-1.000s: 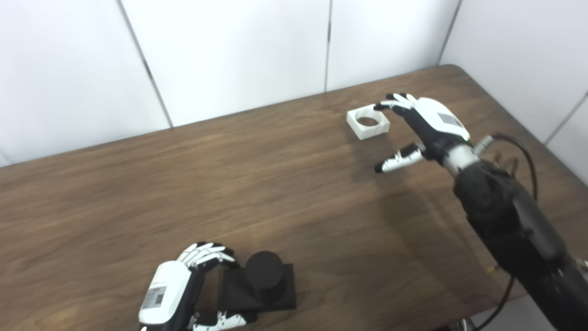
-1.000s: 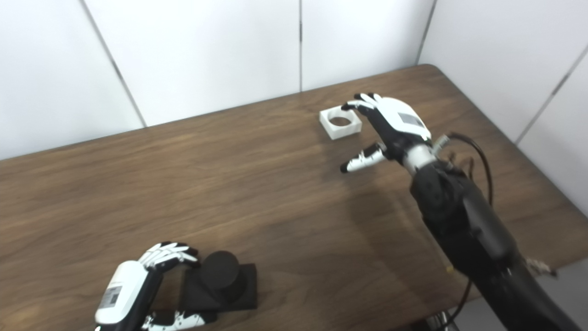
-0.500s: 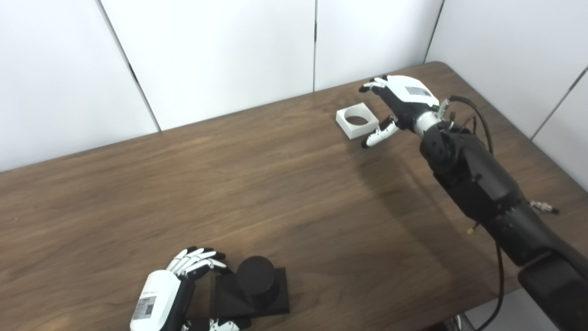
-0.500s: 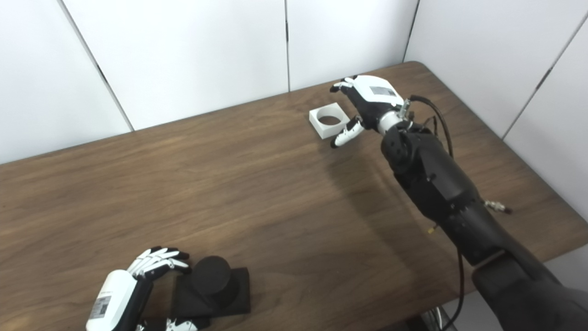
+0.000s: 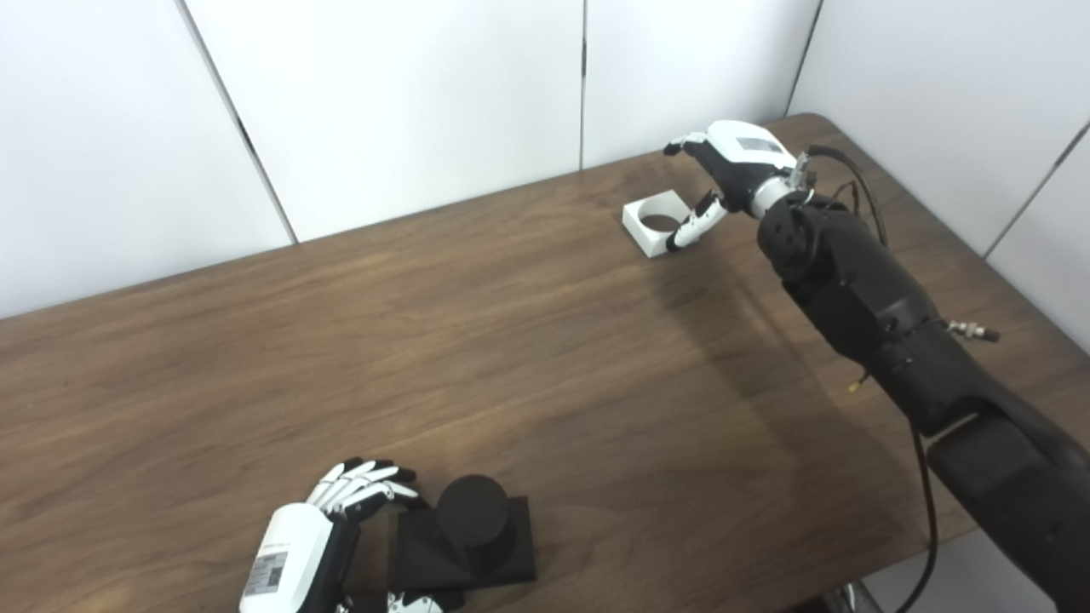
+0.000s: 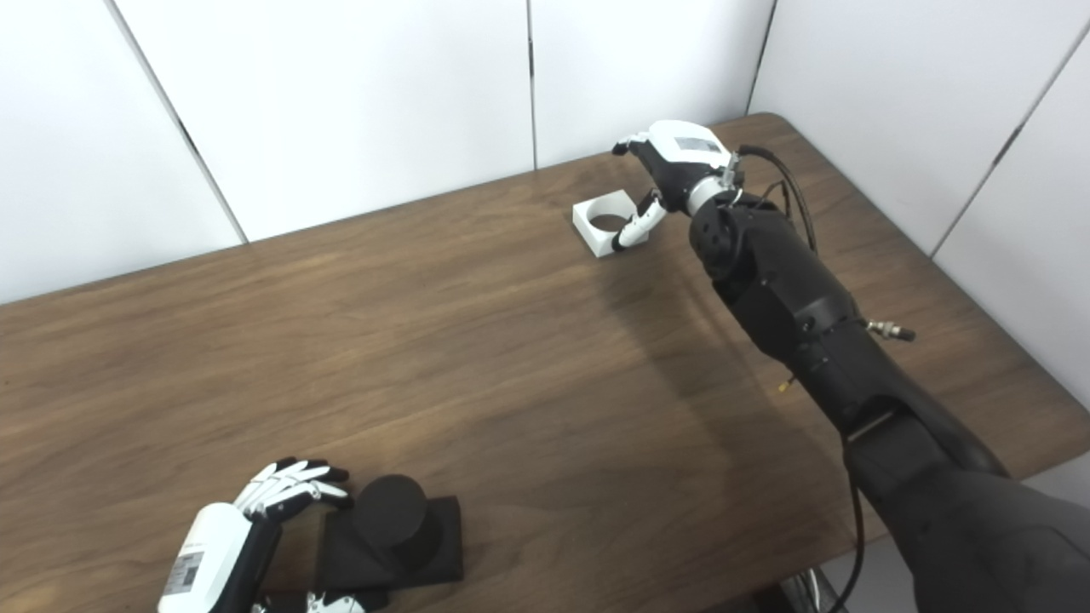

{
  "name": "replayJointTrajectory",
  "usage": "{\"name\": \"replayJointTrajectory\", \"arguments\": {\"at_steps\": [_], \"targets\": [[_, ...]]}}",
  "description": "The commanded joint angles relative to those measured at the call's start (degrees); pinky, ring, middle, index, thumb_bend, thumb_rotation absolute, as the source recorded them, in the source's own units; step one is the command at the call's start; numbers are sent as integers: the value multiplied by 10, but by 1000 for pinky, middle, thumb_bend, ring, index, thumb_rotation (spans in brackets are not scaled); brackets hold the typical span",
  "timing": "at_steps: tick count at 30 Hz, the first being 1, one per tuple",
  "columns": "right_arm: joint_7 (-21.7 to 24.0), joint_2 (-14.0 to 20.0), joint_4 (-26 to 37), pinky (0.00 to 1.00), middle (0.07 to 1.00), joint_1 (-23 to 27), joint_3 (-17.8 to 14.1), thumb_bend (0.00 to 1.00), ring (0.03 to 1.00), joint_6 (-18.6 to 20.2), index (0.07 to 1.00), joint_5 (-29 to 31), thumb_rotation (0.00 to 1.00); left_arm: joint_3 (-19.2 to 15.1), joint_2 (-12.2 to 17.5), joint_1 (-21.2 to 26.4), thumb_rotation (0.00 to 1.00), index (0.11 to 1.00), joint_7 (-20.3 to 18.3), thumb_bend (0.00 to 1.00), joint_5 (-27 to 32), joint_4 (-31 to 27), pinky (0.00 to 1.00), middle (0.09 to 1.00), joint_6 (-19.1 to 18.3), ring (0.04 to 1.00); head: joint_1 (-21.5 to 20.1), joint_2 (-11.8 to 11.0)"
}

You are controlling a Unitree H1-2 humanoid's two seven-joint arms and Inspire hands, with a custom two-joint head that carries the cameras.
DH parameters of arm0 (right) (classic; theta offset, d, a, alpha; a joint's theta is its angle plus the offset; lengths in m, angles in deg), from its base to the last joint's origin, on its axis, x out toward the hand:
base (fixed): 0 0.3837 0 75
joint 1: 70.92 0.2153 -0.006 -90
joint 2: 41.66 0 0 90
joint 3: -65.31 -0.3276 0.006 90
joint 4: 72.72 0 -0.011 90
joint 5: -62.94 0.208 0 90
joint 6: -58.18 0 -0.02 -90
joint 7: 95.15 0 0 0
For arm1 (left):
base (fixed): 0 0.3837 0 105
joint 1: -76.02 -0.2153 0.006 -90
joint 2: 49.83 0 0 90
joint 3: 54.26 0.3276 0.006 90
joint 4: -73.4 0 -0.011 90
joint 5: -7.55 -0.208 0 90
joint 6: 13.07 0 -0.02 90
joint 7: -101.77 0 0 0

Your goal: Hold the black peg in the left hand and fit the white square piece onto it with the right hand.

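Note:
The white square piece [image 5: 654, 223], with a round hole, lies flat near the table's far edge. My right hand [image 5: 725, 163] hovers at its right side, open. Its thumb [image 5: 691, 226] reaches down in front of the piece's right corner, and its fingers [image 5: 681, 145] curl above and behind it. The black peg [image 5: 473, 511] stands upright on its black square base [image 5: 511, 558] at the near edge. My left hand [image 5: 317, 532] rests at the base's left side, open. Its fingers [image 5: 366, 489] lie by the back left corner and its thumb [image 5: 409, 603] along the front.
The brown wooden table [image 5: 477, 340] meets white wall panels [image 5: 409, 111] at its far edge. Its right edge runs close behind my right forearm [image 5: 860, 289], where a cable loops. The near edge lies just under the peg's base.
My right hand has reached farther back and left, bringing its thumb against the white piece's right side. The camera also shifted early on. The left hand and peg kept still.

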Motion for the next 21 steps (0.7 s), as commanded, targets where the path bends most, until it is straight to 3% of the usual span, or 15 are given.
{"name": "replayJointTrajectory", "arguments": {"at_steps": [1,21], "targets": [[-23,15,-1,870,923,33,0,830,955,-20,858,-7,205,-4,15,-23,46,485,-23,520,-13,6,892,768,-23,826,0,1],[9,15,-37,863,902,70,68,838,938,-18,851,-32,193,-6,4,-27,45,485,-34,520,-20,-15,877,761,-35,818,13,6]]}}
